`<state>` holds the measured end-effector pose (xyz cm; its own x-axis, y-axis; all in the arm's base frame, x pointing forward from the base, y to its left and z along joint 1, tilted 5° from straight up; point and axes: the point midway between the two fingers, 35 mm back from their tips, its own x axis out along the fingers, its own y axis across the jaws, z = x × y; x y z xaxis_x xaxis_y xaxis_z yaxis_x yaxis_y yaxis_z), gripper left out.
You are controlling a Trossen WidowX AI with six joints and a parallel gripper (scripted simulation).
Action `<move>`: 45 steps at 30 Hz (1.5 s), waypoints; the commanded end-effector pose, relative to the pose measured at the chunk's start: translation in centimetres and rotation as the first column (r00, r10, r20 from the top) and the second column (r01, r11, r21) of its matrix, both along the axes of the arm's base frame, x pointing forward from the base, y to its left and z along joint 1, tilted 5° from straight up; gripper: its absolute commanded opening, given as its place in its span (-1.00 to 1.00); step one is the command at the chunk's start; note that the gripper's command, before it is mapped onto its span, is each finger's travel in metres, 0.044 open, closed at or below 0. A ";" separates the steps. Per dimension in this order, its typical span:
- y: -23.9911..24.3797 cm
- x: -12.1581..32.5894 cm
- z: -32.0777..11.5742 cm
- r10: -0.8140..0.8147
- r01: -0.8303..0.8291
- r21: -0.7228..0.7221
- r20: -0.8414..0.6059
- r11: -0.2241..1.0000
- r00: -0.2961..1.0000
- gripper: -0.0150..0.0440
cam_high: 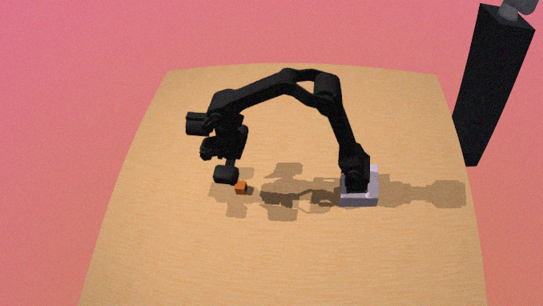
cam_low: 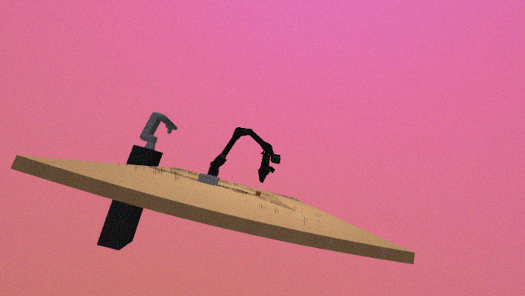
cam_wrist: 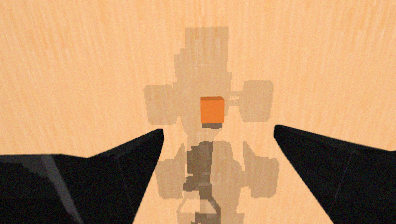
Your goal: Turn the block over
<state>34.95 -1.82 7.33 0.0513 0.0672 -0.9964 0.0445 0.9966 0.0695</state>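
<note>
A small orange block (cam_high: 240, 187) (cam_low: 258, 193) (cam_wrist: 212, 110) rests flat on the table (cam_high: 280, 248) (cam_low: 186, 197) (cam_wrist: 65, 75). Its upper face is plain orange in the wrist view. A thin dark strip lies along its base-side edge there; I cannot tell whether it is the mark or shadow. My gripper (cam_low: 262, 180) (cam_wrist: 217, 132) is open and empty, pointing down above the table. In the wrist view the block lies beyond the fingertips, laterally between them. In the top view one finger hides the other.
My arm arches from its pale base block (cam_high: 359, 201) (cam_low: 208, 179). A black pillar (cam_high: 490, 84) (cam_low: 144, 156) stands by the table edge beyond the base, with a grey arm (cam_low: 151, 125) on top. Arm shadows fall around the block.
</note>
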 end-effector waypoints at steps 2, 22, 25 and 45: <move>0.0 0.1 0.1 0.007 -0.007 0.000 -0.049 1.000 0.999 1.00; 0.3 0.0 -5.2 0.007 -0.007 0.000 -0.049 1.000 0.999 1.00; 0.3 0.0 -5.7 0.007 -0.007 0.000 -0.049 1.000 0.999 1.00; 0.5 0.0 -8.2 0.007 -0.007 0.000 -0.050 1.000 0.999 0.73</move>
